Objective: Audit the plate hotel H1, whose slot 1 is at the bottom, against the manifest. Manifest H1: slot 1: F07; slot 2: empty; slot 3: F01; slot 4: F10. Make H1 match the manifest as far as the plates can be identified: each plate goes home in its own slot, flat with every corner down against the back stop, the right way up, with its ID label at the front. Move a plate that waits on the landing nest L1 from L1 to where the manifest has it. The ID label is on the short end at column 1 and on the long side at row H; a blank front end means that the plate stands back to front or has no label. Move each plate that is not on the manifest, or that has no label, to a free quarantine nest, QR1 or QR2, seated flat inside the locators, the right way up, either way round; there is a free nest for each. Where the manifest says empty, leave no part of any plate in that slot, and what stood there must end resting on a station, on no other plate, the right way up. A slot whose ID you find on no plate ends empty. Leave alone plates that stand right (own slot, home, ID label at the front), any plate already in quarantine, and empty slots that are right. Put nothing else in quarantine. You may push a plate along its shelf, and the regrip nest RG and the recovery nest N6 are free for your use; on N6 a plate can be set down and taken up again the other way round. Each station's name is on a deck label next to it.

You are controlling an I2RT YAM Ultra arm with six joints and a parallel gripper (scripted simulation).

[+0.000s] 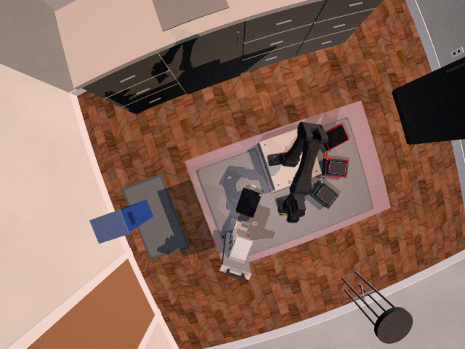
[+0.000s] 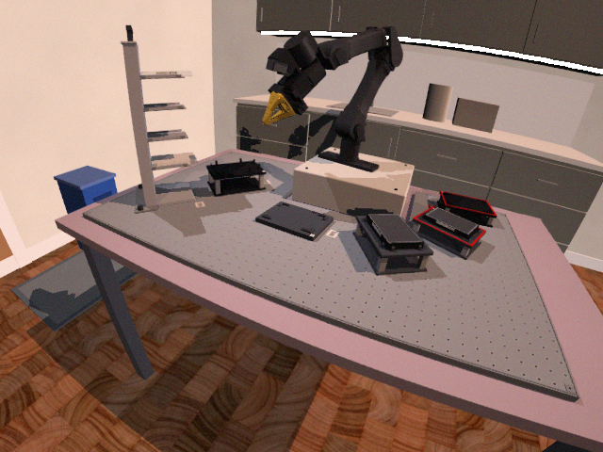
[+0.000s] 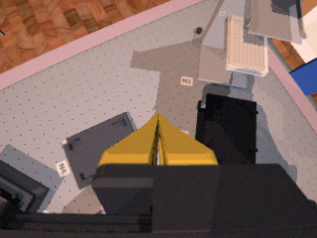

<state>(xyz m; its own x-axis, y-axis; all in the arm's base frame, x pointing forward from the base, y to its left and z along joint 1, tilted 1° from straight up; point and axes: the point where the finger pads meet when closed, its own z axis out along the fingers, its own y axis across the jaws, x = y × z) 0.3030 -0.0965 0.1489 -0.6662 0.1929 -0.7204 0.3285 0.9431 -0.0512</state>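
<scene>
We see 1 matte black arm [image 2: 363,82] of blocky, rounded links on a flat black foot, ending in a gripper [image 2: 275,112] with 2 yellow wedge-shaped fingers (triangular in outline).

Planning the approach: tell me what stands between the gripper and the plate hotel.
Nothing visible does. The shut, empty gripper hangs high above the deck; the black raised nest sits low beneath that path toward the plate hotel.

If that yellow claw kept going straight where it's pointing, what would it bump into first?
Probably the bare grey deck between the flat grey nest and the raised black nest. The shut, empty gripper hangs high, so the exact spot is uncertain.
</scene>
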